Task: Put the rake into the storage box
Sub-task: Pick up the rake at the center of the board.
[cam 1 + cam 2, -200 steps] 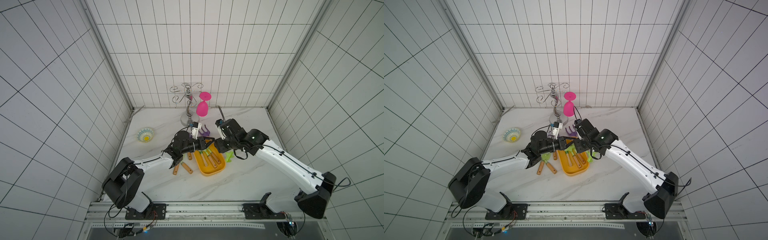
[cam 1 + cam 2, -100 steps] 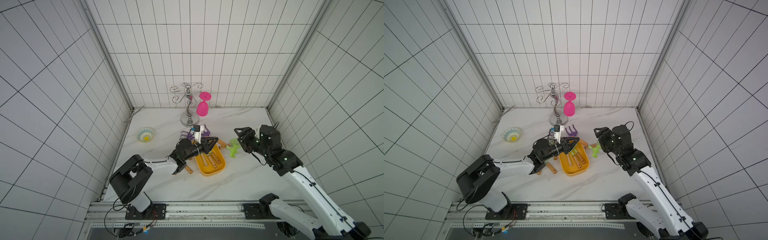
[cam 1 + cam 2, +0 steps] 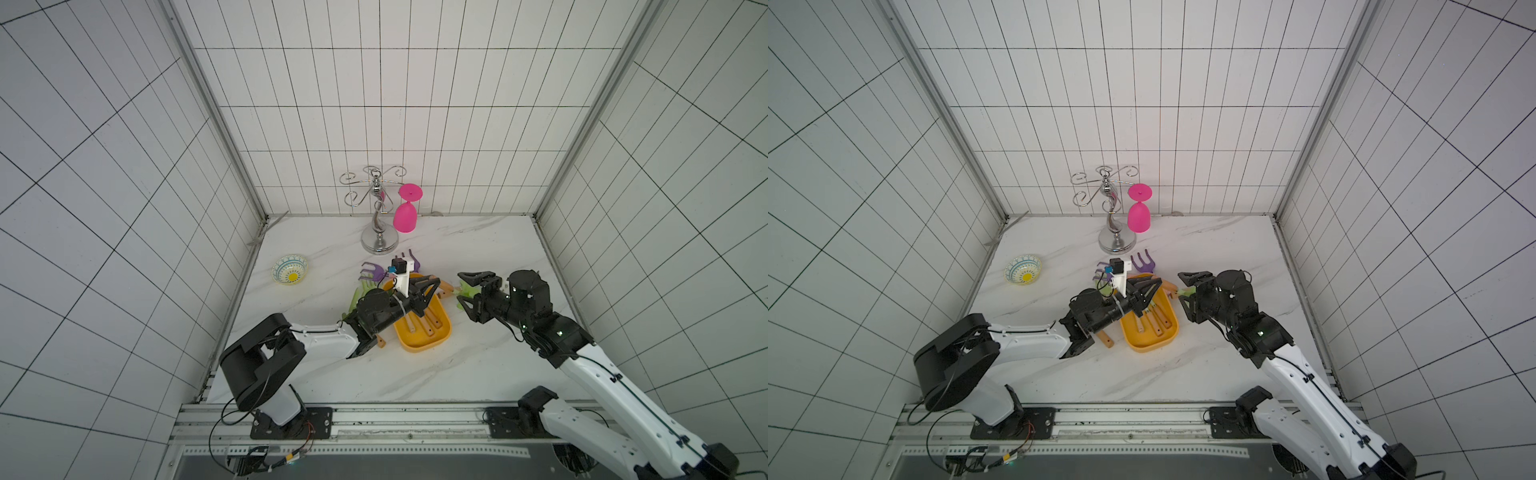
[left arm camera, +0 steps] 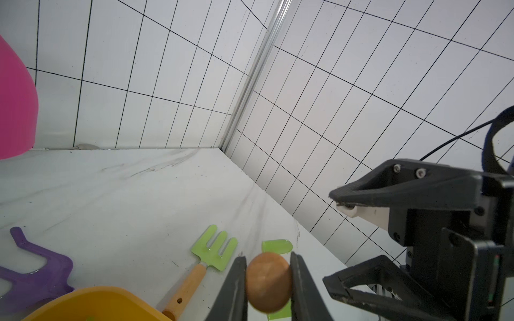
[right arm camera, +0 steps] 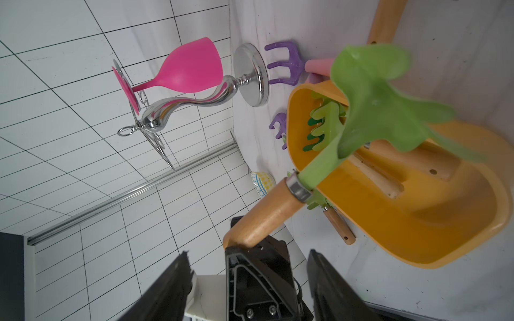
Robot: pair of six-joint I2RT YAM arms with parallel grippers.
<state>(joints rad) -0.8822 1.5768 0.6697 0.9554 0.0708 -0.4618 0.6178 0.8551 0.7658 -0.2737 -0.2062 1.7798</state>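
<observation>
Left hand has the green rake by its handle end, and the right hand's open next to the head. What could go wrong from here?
The left hand pinches the rake only by the rounded end of its wooden handle, so the long rake could pivot or slip.
The open right hand sits right by the rake's head, and swinging the rake could clip it.
The storage box already holds tools, so the rake may rest on them and overhang the rim.

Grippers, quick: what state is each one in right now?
Left gripper: shut on the rake, gripping its wooden handle.
Right gripper: open, holding nothing.
</observation>
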